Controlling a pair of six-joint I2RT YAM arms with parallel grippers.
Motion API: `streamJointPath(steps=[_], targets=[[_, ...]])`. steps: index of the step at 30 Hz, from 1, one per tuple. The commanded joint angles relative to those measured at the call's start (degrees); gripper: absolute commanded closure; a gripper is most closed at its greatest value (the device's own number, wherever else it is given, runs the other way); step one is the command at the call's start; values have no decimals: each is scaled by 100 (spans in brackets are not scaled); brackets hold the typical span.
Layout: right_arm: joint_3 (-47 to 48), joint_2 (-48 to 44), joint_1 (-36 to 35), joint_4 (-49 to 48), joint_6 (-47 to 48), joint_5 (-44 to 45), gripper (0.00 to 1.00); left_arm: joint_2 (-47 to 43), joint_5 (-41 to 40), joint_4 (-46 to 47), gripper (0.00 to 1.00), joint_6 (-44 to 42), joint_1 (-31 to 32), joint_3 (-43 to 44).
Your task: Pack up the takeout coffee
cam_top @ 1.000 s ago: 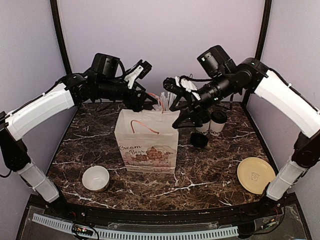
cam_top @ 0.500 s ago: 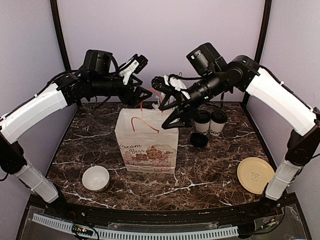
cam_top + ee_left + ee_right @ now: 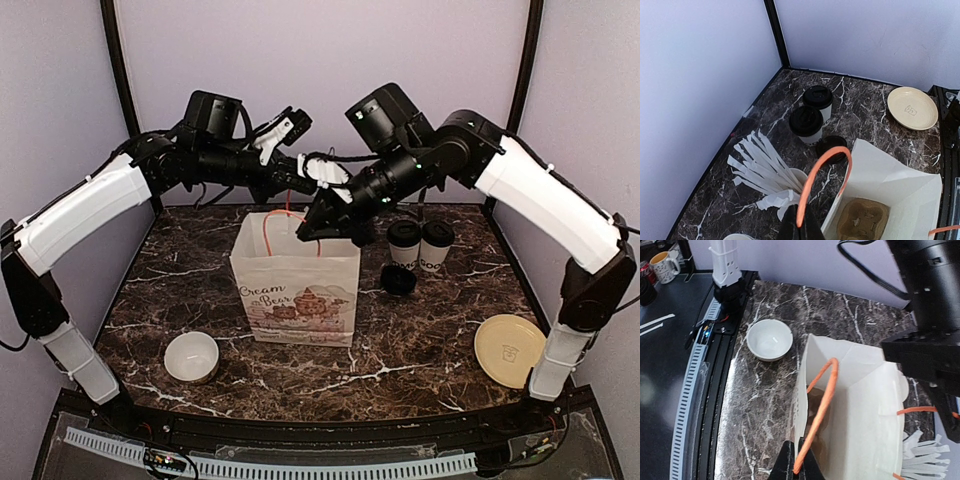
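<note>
You have the bag [image 3: 293, 290] standing mid-surface [image 3: 420, 340] with a cup tray [image 3: 862, 225] inside it. The two coffee cups [image 3: 404, 242] stand side by side at its right rear, a loose lid [image 3: 398, 280] just before them. A cup of straws [image 3: 762, 165] stands behind the bag. The bowl [image 3: 191, 357] lies front left, the plate [image 3: 511, 350] front right.

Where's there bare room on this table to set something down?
Free: in front of the bag, between bowl and plate; also left of the bag. Crowded: behind and right of the bag, with straw cup, two lidded cups, loose black lid.

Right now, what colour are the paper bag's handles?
Orange handles, clearest in the left wrist view.
</note>
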State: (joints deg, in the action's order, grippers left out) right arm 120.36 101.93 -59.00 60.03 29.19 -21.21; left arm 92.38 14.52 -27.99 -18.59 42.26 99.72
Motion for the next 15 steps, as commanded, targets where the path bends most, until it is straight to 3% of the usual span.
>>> streamJointPath(steps=[1, 12, 14, 15], targets=[[442, -352, 128, -294, 52, 468, 100, -153, 370, -34, 100, 230, -11, 517], [209, -622, 167, -125, 327, 579, 100, -200, 610, 118, 100, 493, -14, 463], [85, -613, 225, -125, 341, 606, 98, -149, 448, 180, 92, 507, -16, 346], [-6, -613, 321, -132, 342, 576, 86, -118, 273, 224, 74, 515, -9, 311]])
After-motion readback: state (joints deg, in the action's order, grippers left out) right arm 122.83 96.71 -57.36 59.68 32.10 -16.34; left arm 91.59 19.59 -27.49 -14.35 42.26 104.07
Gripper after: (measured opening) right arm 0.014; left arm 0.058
